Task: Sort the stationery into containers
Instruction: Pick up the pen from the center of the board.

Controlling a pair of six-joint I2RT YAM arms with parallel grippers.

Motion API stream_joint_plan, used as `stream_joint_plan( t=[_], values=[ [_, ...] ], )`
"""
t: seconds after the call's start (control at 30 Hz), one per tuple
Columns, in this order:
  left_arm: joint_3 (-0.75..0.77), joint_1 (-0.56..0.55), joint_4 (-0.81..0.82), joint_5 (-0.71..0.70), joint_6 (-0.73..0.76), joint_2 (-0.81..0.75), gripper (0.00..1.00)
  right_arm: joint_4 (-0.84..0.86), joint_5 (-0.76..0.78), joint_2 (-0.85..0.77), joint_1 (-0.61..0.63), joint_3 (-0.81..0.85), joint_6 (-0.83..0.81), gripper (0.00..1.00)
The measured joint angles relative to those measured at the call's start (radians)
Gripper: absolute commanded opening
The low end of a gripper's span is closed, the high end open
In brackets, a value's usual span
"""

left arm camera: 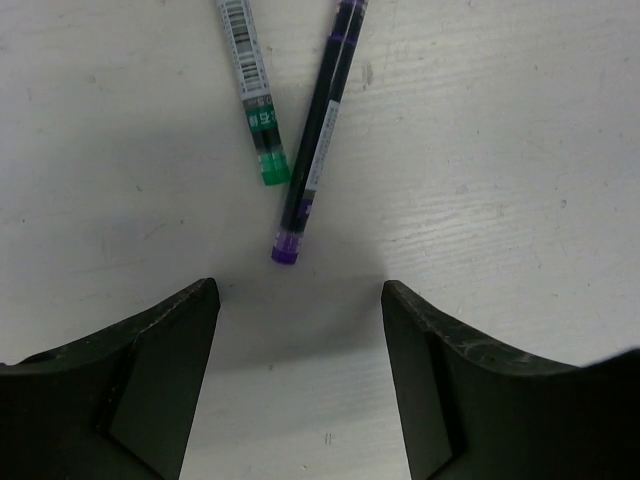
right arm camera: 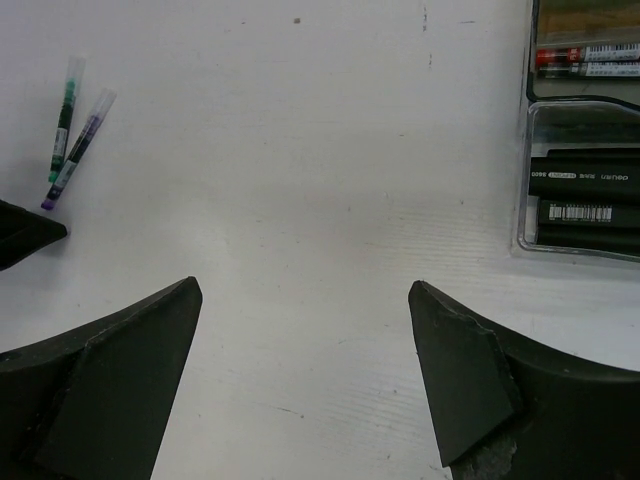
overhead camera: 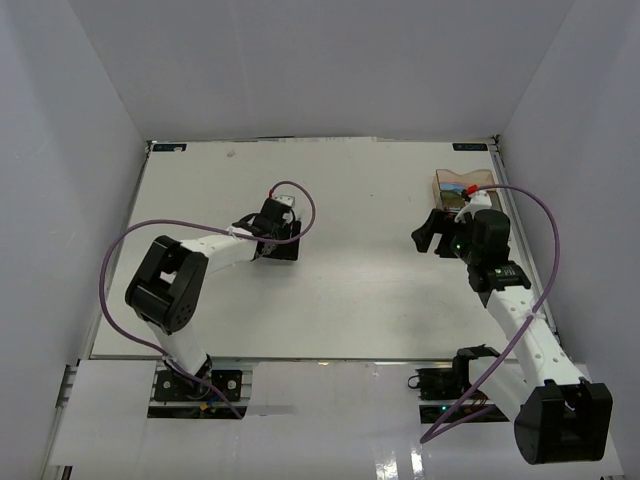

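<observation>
You're nearing the finish: markers (right arm camera: 585, 180) are lying in the trays (right arm camera: 524, 200) beside your right gripper (right arm camera: 305, 290), a green pen (left arm camera: 255, 110) and a purple pen (left arm camera: 315, 150) are waiting on the table (overhead camera: 350, 290) just ahead of your left gripper (left arm camera: 298, 290), and both grippers are hanging open, empty.

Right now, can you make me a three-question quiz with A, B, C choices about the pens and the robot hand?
1. Where do the thin green-tipped plastic pen and the thin dark purple-tipped pen lie?
A. Inside a cup
B. On the white table, ahead of the left end effector
C. Stacked on an arm
2. How many pens lie loose on the table?
A. Two
B. Five
C. None
3. The left end effector is:
A. shut on a pen
B. open, holding nothing
C. out of view

Answers: 1 B, both rest on bare table; 2 A, only this pair shows there; 3 B, its fingers stand apart with nothing between.
</observation>
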Motion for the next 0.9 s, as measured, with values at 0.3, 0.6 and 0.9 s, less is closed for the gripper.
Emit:
stream_joint_plan(
  t=[0.3,0.6,0.9],
  values=[
    [0.057,0.002,0.025,0.007,0.029,0.058,0.63,0.026,-0.023,-0.018,0.002,-0.024,0.000,0.91],
    [0.064,0.011,0.048,0.052,0.045,0.070,0.38,0.028,-0.030,-0.024,0.002,-0.047,0.000,0.91],
    [0.076,-0.018,0.038,0.063,0.046,0.080,0.12,0.032,-0.049,-0.030,0.004,-0.058,0.000,0.91]
  ],
)
